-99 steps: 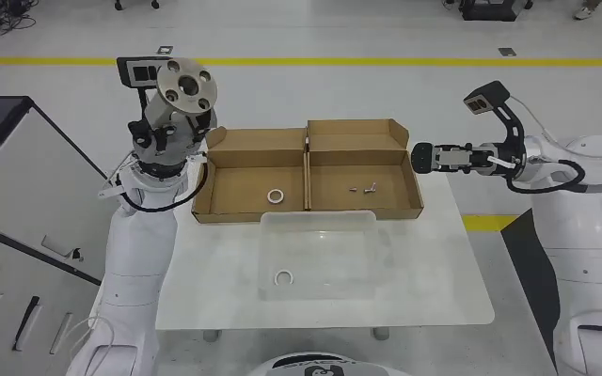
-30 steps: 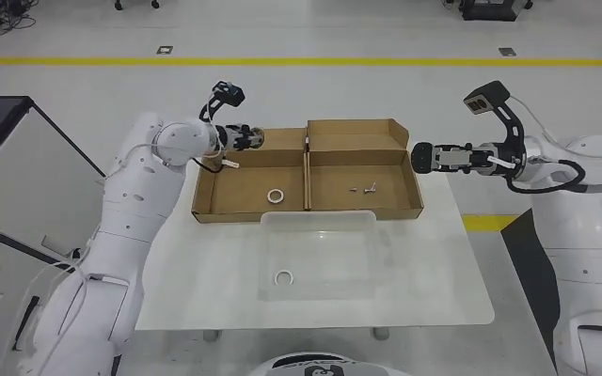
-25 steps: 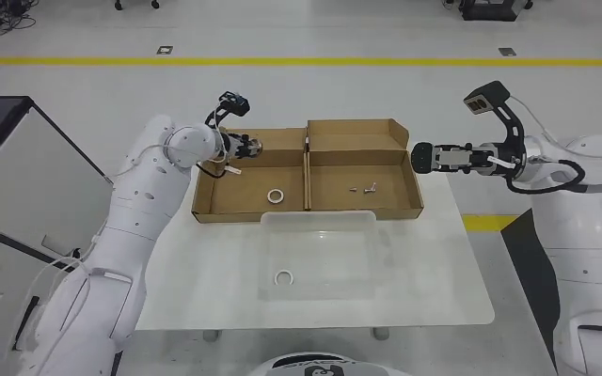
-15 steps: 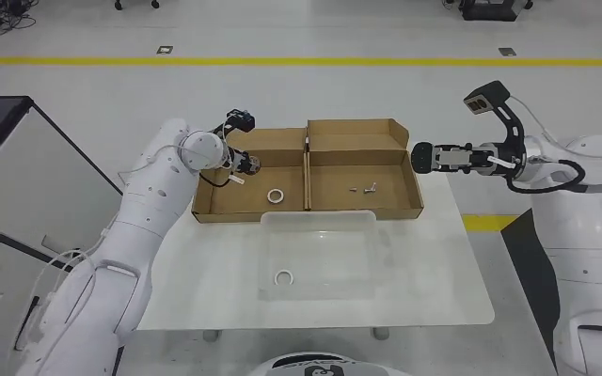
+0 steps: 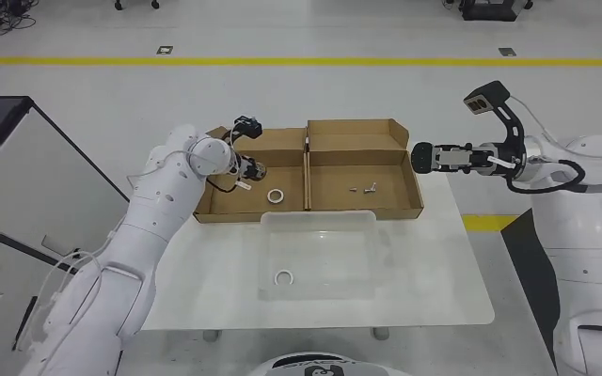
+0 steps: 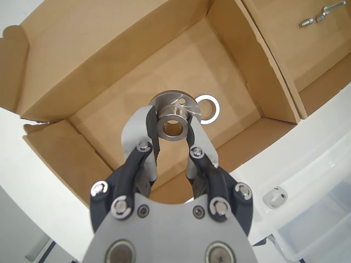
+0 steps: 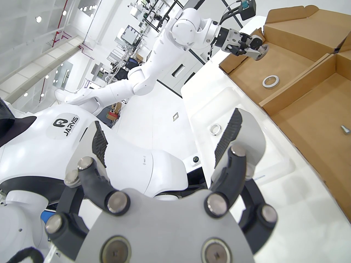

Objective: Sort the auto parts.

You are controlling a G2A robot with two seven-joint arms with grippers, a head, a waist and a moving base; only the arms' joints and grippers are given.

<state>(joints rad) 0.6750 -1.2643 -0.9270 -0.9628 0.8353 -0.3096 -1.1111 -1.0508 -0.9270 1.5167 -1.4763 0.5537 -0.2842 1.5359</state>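
Bushing (image 6: 166, 100): shiny metal, hollow hub, round flange with 1 small hole, clamped in left gripper (image 6: 170, 127) above left cardboard box (image 6: 115, 56). Right gripper (image 7: 167, 121) wide open, empty.

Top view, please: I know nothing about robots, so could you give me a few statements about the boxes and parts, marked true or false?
1. The left gripper holds a flanged metal part over the left box. True.
2. The left box's floor is bare. False: a flat ring lies on it.
3. The right arm grips a bolt. False: the right gripper is open and empty, by the right box.
4. A metal collar lies in the clear bin. True.
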